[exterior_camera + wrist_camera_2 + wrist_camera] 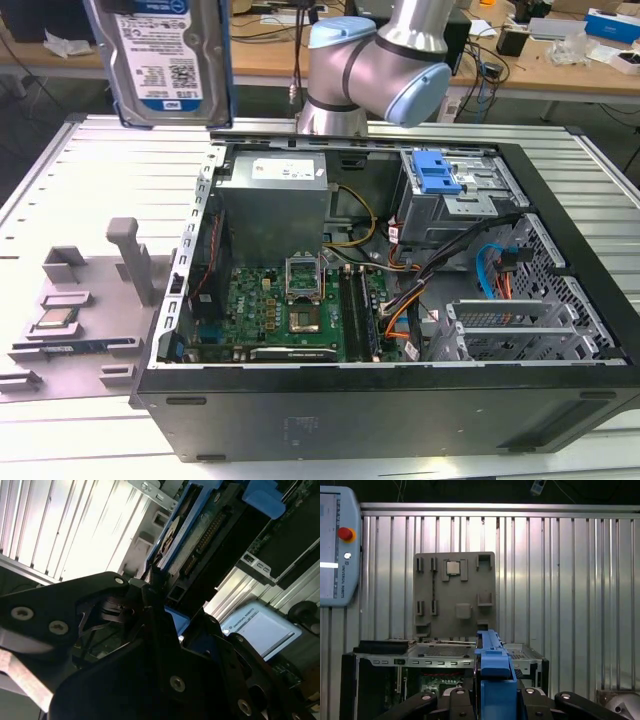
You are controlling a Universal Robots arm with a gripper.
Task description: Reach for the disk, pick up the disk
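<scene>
Disk: a silver hard drive in a blue bracket, hanging in the air well above the desk. It sits toward the desk's far corner on the exterior view's left, clear of the open computer case.
Hand: in both wrist views the hand pinches the disk's bracketed edge, one finger on each side.
Key relation: the disk lies between the fingers, with its long axis roughly upright, pointing from the hand down toward the desk.
Progress: the pick-up appears done.
</scene>
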